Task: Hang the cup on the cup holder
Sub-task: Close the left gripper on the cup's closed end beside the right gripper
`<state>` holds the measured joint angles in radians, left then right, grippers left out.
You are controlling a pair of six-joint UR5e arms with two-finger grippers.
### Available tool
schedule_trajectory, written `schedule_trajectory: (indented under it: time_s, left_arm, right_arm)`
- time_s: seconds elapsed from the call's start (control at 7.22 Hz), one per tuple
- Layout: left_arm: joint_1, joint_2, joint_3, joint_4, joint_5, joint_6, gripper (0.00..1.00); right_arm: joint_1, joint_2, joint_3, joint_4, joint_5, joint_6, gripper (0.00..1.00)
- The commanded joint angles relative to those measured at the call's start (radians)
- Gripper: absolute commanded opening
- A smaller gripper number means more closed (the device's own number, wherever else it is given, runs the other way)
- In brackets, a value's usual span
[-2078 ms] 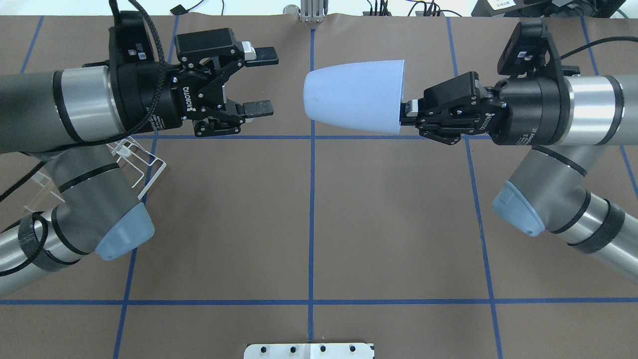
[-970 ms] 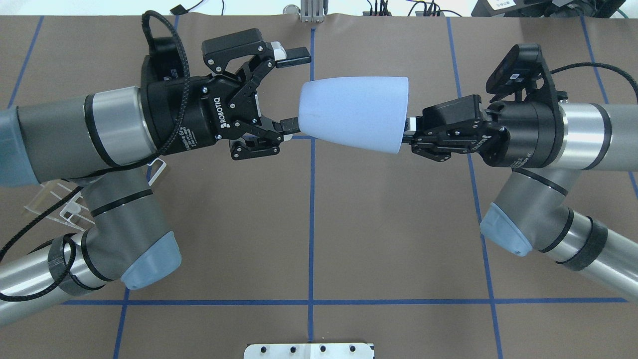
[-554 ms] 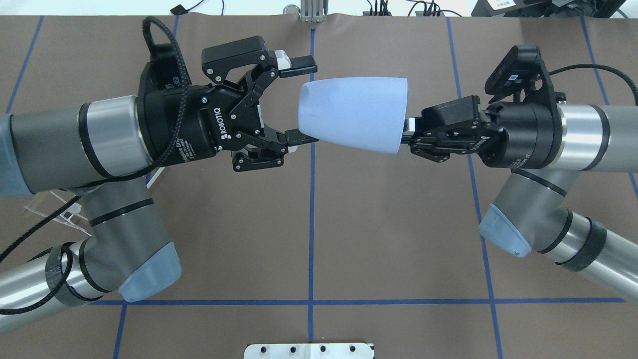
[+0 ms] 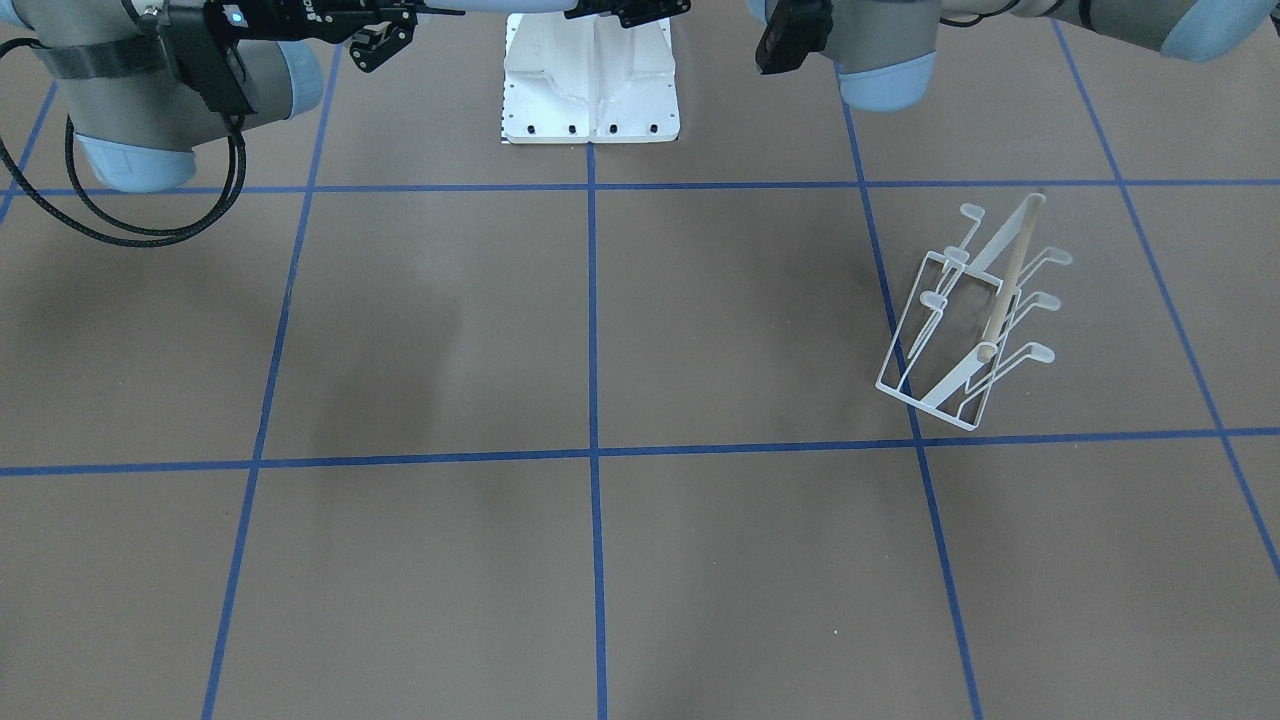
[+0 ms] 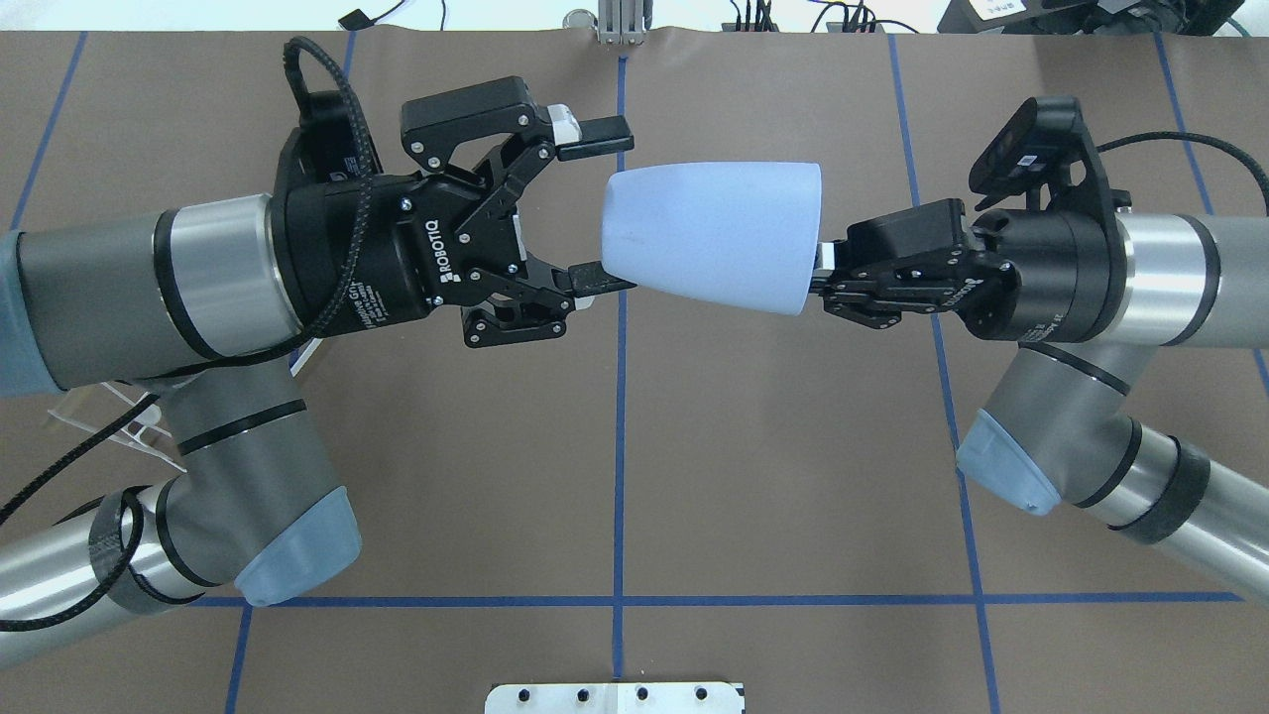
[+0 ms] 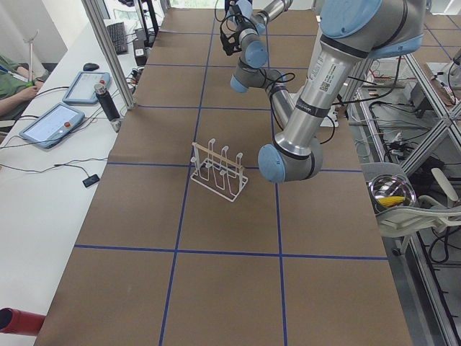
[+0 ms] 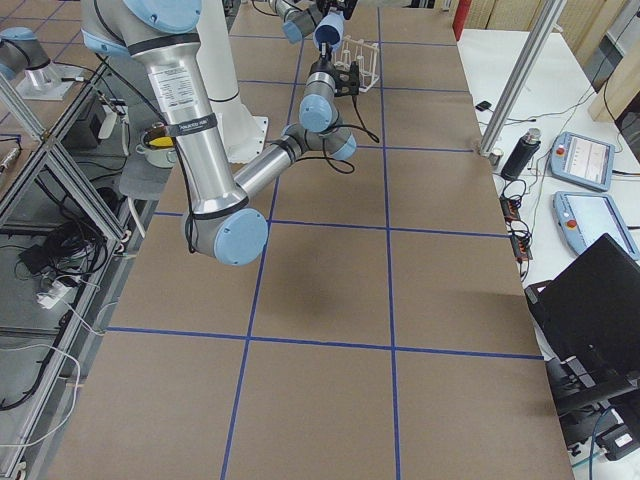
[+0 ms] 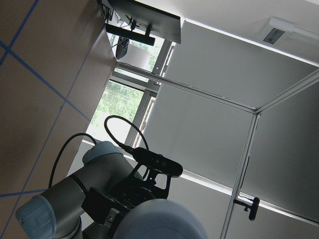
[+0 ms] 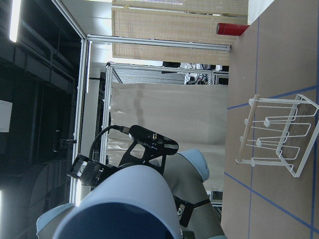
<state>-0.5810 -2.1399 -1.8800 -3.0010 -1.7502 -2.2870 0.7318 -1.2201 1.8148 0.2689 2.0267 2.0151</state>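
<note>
The pale blue cup (image 5: 714, 238) lies on its side in the air over the table's far middle. My right gripper (image 5: 819, 271) is shut on its wide rim. My left gripper (image 5: 601, 206) is open, its fingers (image 5: 593, 129) straddling the cup's narrow closed end; the lower finger is at the cup's edge. The cup also shows in the right wrist view (image 9: 129, 199) and the left wrist view (image 8: 159, 219). The white wire cup holder (image 4: 975, 320) stands on the table on my left, below the left arm, with nothing on its prongs; it also shows in the exterior left view (image 6: 218, 169).
The white robot pedestal (image 4: 590, 80) is bolted at the table's near middle. Blue tape lines cross the brown table (image 5: 773, 446). A side bench with tablets (image 6: 54, 122) runs along the far edge.
The left arm has swung right, bringing its open fingers around the cup's closed end. In the last half second the right gripper and cup shifted slightly right and levelled.
</note>
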Motion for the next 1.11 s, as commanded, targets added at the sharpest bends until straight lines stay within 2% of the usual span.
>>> schedule_trajectory:
  time_s: [0.0, 0.28, 0.97]
  left_arm:
    - [0.000, 0.000, 0.002, 0.001, 0.000, 0.000, 0.92]
    - [0.003, 0.000, 0.001, 0.001, -0.002, 0.000, 0.76]
    - [0.010, 0.005, -0.001, -0.001, -0.003, 0.001, 0.75]
  right_arm:
    - [-0.003, -0.007, 0.000, 0.012, 0.001, 0.001, 0.00]
    - [-0.011, -0.009, -0.002, 0.010, 0.000, -0.001, 0.00]
    - [-0.011, -0.007, 0.000, 0.010, -0.008, -0.001, 0.00]
